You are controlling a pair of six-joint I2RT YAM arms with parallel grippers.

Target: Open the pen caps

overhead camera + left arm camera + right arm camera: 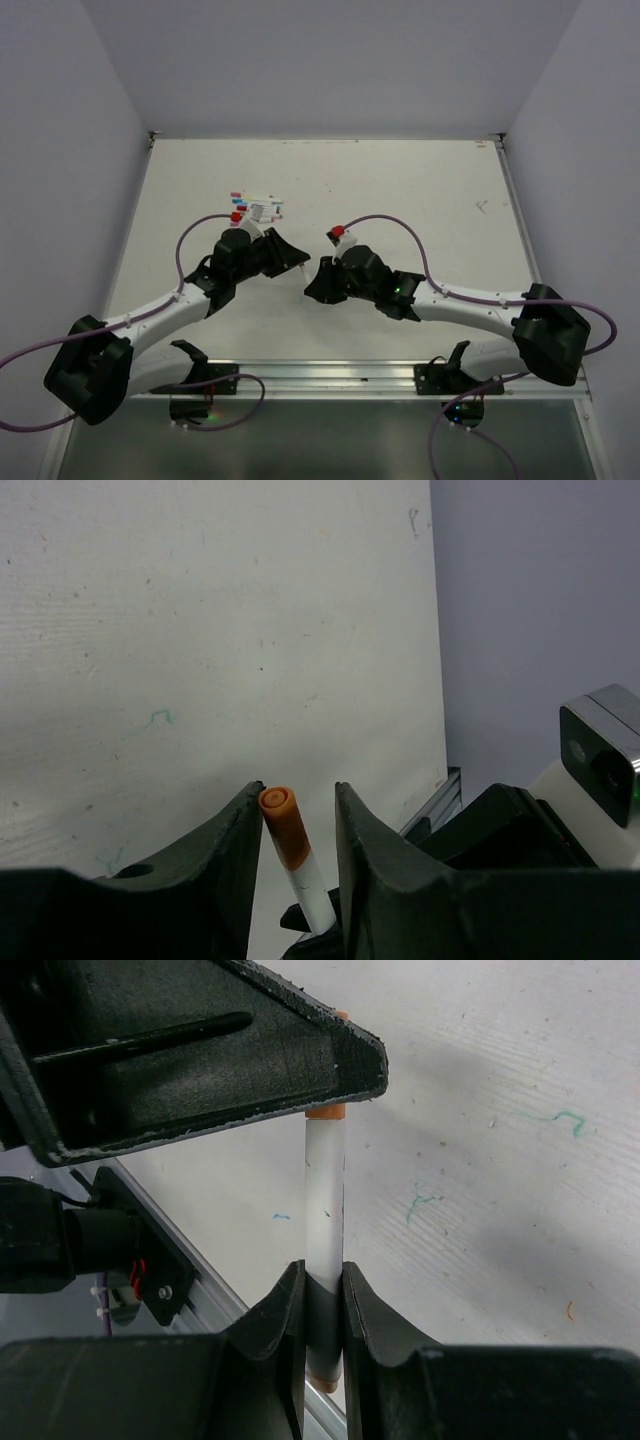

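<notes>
The right gripper (322, 1275) is clenched on a white pen (324, 1200). The left gripper (298, 795) sits partly open around that pen's orange cap (283, 825), one finger touching it. Spare pens (255, 210) lie beyond that pen, leftward.

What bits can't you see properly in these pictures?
- Left wrist view: the pen has its lower end hidden down between the fingers of the right gripper.
- Right wrist view: the orange cap is almost all hidden behind a finger of the left gripper. Only a thin sliver shows.
- Top view: the pile of pens is too small to count or to tell capped from uncapped.
</notes>
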